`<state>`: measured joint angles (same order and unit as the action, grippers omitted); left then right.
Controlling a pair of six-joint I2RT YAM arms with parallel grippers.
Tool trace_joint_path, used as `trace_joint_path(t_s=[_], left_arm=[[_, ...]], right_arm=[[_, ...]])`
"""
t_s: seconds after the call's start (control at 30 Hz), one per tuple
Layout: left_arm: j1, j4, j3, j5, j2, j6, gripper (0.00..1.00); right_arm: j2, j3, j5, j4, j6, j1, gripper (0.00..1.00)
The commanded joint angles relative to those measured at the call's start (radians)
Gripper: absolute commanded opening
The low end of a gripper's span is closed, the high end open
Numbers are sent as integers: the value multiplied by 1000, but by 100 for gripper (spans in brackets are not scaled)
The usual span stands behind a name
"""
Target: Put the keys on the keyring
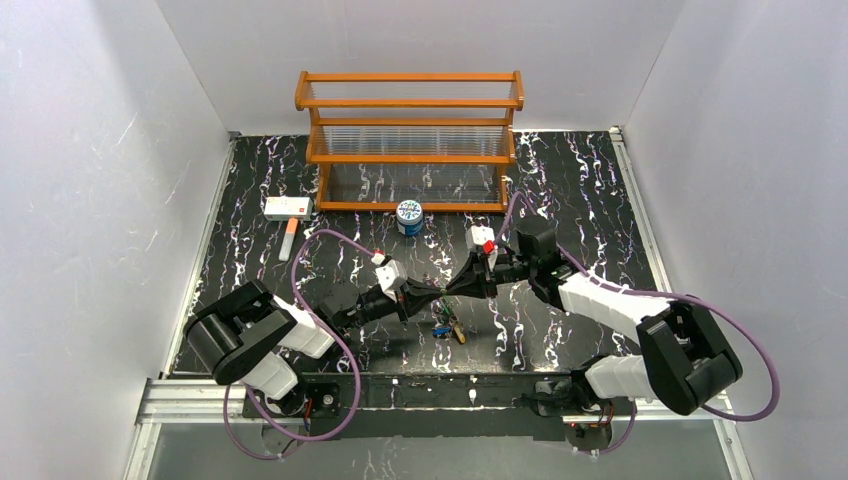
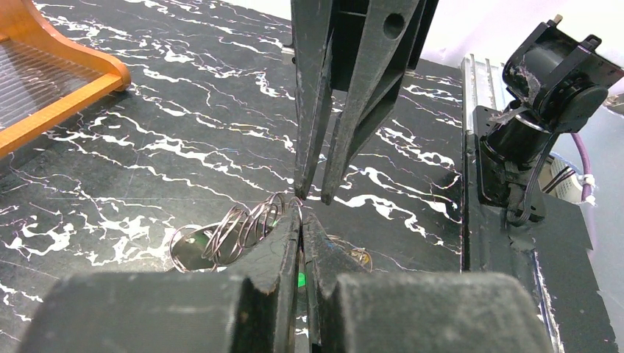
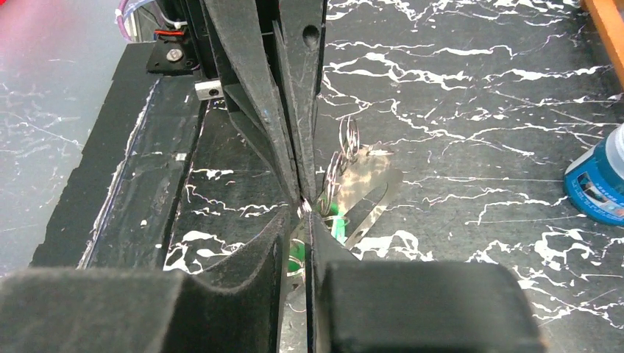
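Tip to tip over the middle of the black worktop (image 1: 580, 200), right above the keys (image 1: 446, 327): left hand (image 2: 302, 220) pressed tight together with a flash of green in the seam, right hand (image 3: 302, 213) all but pressed together, pinching a bright sliver of metal from the bunch. Best played slowly, probably: anchor with the left, nudge only with the right, no tugging on the wire rings (image 2: 243, 224). Green heads tucked in at the fingertips, blades fanned away toward the blue can (image 3: 600, 184) side, long axis steep, hanging down toward the worktop.

table (image 1: 580, 200): black marble | on it: wooden rack (image 1: 408, 120), blue can (image 1: 409, 217), white box (image 1: 288, 207)
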<state>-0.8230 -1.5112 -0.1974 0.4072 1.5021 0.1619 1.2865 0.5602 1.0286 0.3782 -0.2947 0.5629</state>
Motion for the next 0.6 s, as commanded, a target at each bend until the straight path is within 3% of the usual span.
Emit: trace_joint_path(t_s=[0.0,0.57], left_arm=[[1,-205,4,7,0,2,0],[1,-208,-1,6,16,7,0]], right_arm=[[25,2,41,59,5,-3,20],[69,14,19,77,-9,-3,27]])
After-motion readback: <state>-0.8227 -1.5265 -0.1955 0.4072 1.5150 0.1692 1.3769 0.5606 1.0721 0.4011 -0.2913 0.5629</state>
